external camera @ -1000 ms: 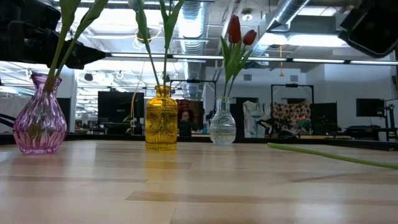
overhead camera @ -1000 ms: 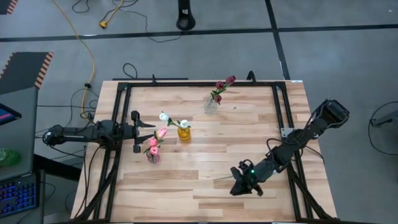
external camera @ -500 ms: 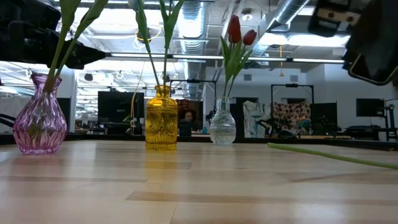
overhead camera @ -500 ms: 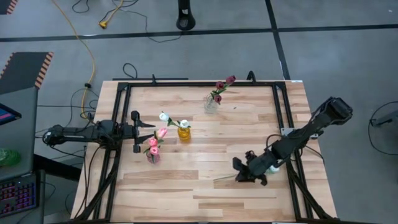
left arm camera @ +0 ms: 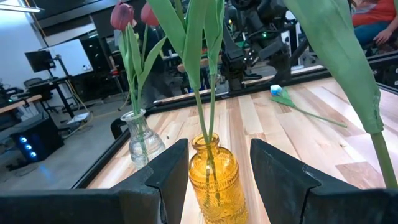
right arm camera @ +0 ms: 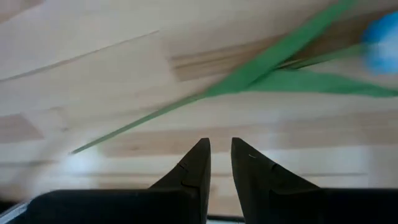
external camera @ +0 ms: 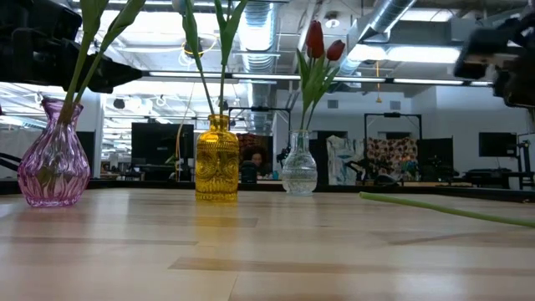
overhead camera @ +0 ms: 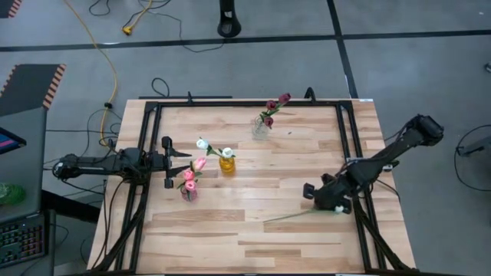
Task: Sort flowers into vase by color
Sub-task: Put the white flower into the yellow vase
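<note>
The left hand (left arm camera: 217, 177) has its two dark fingers (left arm camera: 169, 168) spread apart short of an amber glass vase (left arm camera: 213, 177), which stands on the wooden surface (left arm camera: 311, 143) and holds thin green stems with long leaves. Beside it, nearer the black frame rail, a clear glass vase (left arm camera: 144, 140) carries dark red tulips (left arm camera: 122, 15). Farther across the boards one flower (left arm camera: 305, 111) lies flat, a pale head at one end, just beside the other dark arm (left arm camera: 255, 37).
</note>
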You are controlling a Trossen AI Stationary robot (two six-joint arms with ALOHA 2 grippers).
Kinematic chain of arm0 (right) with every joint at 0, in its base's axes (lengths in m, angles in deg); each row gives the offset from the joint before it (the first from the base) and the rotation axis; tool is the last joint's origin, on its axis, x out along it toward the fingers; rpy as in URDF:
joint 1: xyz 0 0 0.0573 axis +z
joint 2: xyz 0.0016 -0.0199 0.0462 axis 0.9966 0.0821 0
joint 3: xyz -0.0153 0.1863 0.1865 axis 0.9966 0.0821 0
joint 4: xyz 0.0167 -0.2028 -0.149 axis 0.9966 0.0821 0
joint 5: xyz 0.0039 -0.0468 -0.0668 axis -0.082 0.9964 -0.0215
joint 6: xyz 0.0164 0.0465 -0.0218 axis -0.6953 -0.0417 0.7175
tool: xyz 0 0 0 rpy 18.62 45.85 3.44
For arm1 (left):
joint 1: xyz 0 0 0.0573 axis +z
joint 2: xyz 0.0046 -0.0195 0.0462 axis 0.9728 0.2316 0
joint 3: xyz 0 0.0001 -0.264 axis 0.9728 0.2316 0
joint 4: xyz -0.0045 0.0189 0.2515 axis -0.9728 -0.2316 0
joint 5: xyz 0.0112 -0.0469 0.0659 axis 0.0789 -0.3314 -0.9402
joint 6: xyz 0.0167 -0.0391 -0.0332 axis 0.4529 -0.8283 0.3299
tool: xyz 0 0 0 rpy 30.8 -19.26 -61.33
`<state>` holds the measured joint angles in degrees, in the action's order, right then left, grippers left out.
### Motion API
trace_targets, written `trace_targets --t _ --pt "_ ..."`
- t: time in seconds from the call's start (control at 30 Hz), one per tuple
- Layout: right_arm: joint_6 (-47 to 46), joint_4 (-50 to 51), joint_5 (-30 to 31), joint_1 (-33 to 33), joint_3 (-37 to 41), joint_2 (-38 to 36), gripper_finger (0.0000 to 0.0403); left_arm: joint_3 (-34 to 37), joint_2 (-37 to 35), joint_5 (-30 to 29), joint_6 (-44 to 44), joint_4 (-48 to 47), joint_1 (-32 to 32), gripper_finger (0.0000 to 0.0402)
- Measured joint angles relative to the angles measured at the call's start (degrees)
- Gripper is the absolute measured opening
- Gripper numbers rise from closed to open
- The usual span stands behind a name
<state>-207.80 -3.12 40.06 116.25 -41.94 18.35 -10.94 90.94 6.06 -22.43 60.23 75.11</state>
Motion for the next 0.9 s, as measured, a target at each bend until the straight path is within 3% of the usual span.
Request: trace_targets --t 0.2,0.77,0.9 --pt "0.04 3.80 -0.74 0.12 0.00 1.31 0.0093 0.00 0.02 0.00 0.00 0.00 0.00 0.0161" --pt "0.08 -2.01 -0.65 0.65 0.00 3.52 0.0093 0.00 0.00 0.00 0.00 0.00 0.00 0.0161" --pt "-7.54 -2.94 -0.74 1.67 0.00 3.52 0.0093 0.00 0.00 0.00 0.00 0.00 0.00 0.0161"
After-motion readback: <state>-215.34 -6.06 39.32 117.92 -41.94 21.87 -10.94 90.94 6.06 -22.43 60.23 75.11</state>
